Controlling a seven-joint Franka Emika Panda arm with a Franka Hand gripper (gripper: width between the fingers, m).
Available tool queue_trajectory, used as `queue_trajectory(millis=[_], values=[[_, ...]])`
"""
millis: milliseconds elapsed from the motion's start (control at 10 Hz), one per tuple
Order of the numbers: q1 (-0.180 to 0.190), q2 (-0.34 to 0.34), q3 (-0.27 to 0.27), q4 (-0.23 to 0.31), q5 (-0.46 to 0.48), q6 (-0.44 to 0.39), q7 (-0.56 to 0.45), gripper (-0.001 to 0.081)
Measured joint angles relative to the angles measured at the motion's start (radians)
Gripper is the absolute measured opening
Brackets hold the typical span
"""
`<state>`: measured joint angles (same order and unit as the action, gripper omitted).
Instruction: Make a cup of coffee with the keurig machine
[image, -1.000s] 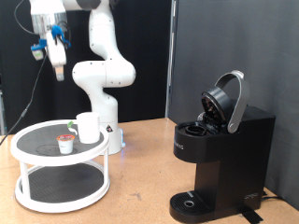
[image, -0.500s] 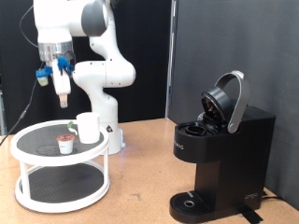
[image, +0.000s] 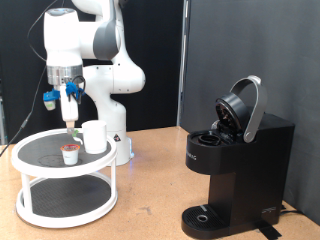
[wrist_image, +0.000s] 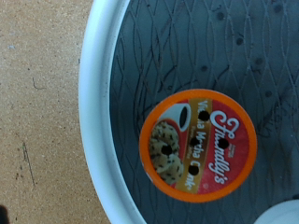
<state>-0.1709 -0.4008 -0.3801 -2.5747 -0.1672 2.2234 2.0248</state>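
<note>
The keurig machine (image: 238, 165) stands at the exterior view's right, black and boxy, with its domed lid (image: 243, 108) hinged up. The white cup (image: 94, 136) stands on the top shelf of a white two-tier round stand (image: 40, 180) at the left. A small coffee pod (image: 69, 154) sits beside the cup, on its left. My gripper (image: 68, 116) hangs above the shelf, just over the pod and left of the cup. The wrist view looks straight down on the pod's orange printed lid (wrist_image: 198, 145); no fingers show there.
The stand's dark mesh shelf (wrist_image: 177, 56) and white rim (wrist_image: 101, 103) fill the wrist view, with wooden table (wrist_image: 42, 112) beside them. The robot's white base (image: 115, 90) rises behind the stand. Bare tabletop (image: 150, 190) lies between stand and machine.
My gripper has come down from high above the stand to just over the pod and shifted slightly right. The cup, pod and machine have not moved.
</note>
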Motion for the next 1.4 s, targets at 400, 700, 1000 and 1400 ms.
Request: queue_trajectory(millis=[400,700,1000,1400], values=[[-0.001,0.033,0.0,-0.034,-0.016,0.074,0.008,0.0734],[-0.007,0.06,0.0,-0.05,-0.031,0.115,0.011,0.0734],[-0.015,0.079,0.0,-0.071,-0.043,0.156,0.012,0.0734],[-0.018,0.093,0.0,-0.094,-0.047,0.199,0.013,0.0734]])
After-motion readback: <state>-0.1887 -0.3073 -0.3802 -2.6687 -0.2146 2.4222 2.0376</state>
